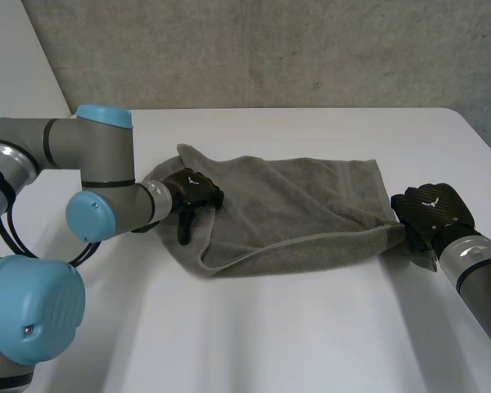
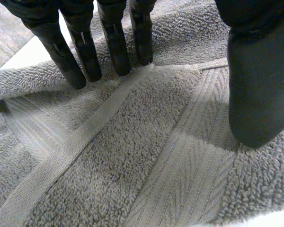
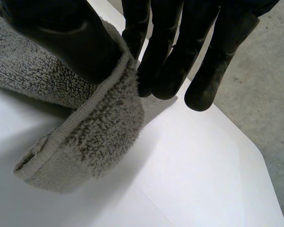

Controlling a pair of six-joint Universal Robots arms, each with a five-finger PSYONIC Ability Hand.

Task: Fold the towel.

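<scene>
A grey towel [image 1: 295, 209] lies folded across the middle of the white table [image 1: 254, 327]. My left hand [image 1: 192, 192] rests on the towel's left end, fingers [image 2: 85, 52] straight on the cloth and thumb [image 2: 260, 85] apart, holding nothing. The towel [image 2: 146, 156] spreads under its palm. My right hand [image 1: 430, 213] is at the towel's right end. There its thumb [image 3: 61, 38] and fingers [image 3: 170, 52] pinch the towel's corner [image 3: 99, 127], which hangs a little above the table.
A grey concrete floor lies behind the table's far edge. Bare white table [image 3: 189, 161] lies in front of the towel and past the right hand. Grey floor [image 3: 270, 104] lies beyond the table's edge.
</scene>
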